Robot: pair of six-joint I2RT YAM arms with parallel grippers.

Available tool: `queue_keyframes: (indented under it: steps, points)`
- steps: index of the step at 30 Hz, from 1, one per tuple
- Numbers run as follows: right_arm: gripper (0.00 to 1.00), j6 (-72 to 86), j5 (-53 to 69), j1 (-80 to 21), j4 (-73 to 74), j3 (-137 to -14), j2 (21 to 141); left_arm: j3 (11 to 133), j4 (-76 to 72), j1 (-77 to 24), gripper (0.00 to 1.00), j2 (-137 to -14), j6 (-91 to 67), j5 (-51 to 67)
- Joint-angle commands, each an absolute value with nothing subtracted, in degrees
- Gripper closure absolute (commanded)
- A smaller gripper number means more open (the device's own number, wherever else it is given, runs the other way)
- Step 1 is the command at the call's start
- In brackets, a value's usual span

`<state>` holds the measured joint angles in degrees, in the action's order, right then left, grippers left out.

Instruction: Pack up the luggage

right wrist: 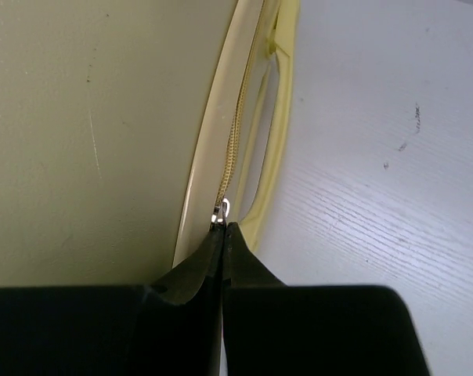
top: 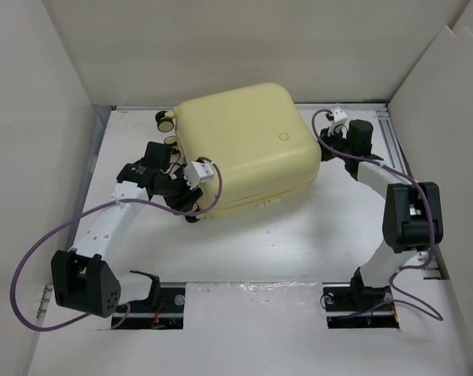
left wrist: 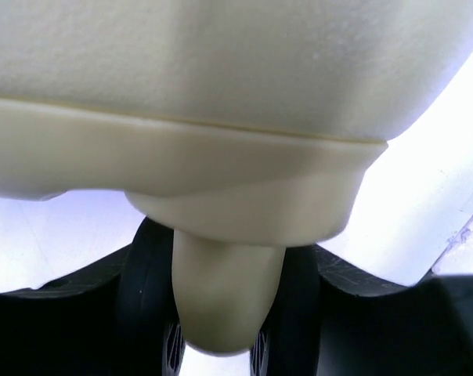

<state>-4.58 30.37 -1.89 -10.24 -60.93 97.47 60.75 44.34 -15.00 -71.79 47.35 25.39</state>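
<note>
The luggage (top: 240,145) lies flat on the bench (top: 299,243), toward the far side, between the two arms. Its two shells are together, with no gap showing along the visible seam.

**Step in hand:** zipping, judged from the end effector positions. Packing itself appears to be done, since the shells are already together.

**Right end effector** (right wrist: 223,231): this sits at the right side of the luggage. Its fingers are pressed together with their tips on the zip (right wrist: 238,133), directly at the pull (right wrist: 223,208). They appear to be pinched on the pull's tab. The zip teeth run away from the tips along the seam, beside the handle (right wrist: 277,133).

**Left end effector** (top: 185,205): this sits at the near-left corner of the luggage, at a wheel (left wrist: 146,305). The wrist view shows dark finger shapes on either side of the wheel. You cannot tell from it whether they clamp the wheel or only straddle it.

**Next move:**
1. Confirm that the right fingers really hold the tab, because only a small metal part of it shows.
2. Draw the pull along the seam, following its curve at the rounded corner. Pull in line with the teeth, not away from the shell, because a sideways pull is likely to slip off the tab.
3. Brace the luggage with the left arm so that it does not slide or turn on the bench.
</note>
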Motion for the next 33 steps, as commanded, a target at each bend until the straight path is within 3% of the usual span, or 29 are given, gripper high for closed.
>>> queue_keyframes:
  steps: [1,4,8,10,11,13,16,19,25,30,33]
  points:
    - [1.0,-6.15,35.86,-6.67,-19.25,-62.85,96.77,68.53,42.97,-11.61,0.46,-65.57,44.74,29.06]
    - [1.0,-4.5,35.24,-8.96,-21.61,-59.26,96.77,78.17,46.48,-7.32,0.31,-66.09,39.73,41.1]
    - [1.0,1.91,35.24,-8.96,-30.64,-51.53,95.37,87.86,51.5,-2.91,0.25,-68.46,37.53,54.83]
    - [1.0,3.86,34.11,-9.57,-33.47,-48.79,94.4,87.19,45.23,-2.9,0.25,-68.47,31.77,50.4]
    - [1.0,4.82,33.58,-10.28,-35.31,-46.52,93.87,85.8,42.3,-2.9,0.28,-68.47,23.29,45.49]
    - [1.0,7.29,31.31,-11.33,-37.17,-44.13,91.42,80.18,36.86,-2.9,0.49,-69.08,19.35,28.33]
    - [1.0,10.01,28.49,-15.19,-38.58,-39.47,86.15,74.1,33.58,1.13,0.7,-71.98,16.0,18.83]
    - [1.0,12.12,22.52,-23.09,-38.58,-33.5,78.0,72.6,30.94,2.99,0.7,-75.31,14.85,18.11]
    - [1.0,15.01,6.88,-46.36,-30.69,-25.94,66.03,80.05,29.0,-0.33,0.4,-76.64,18.1,16.54]
    - [1.0,16.08,0.89,-48.16,-28.13,-22.94,63.72,86.3,30.76,-9.74,0.32,-78.49,22.15,11.0]
    - [1.0,16.08,0.35,-48.16,-26.11,-24.95,66.34,88.41,33.22,-17.03,0.3,-79.01,24.25,13.96]
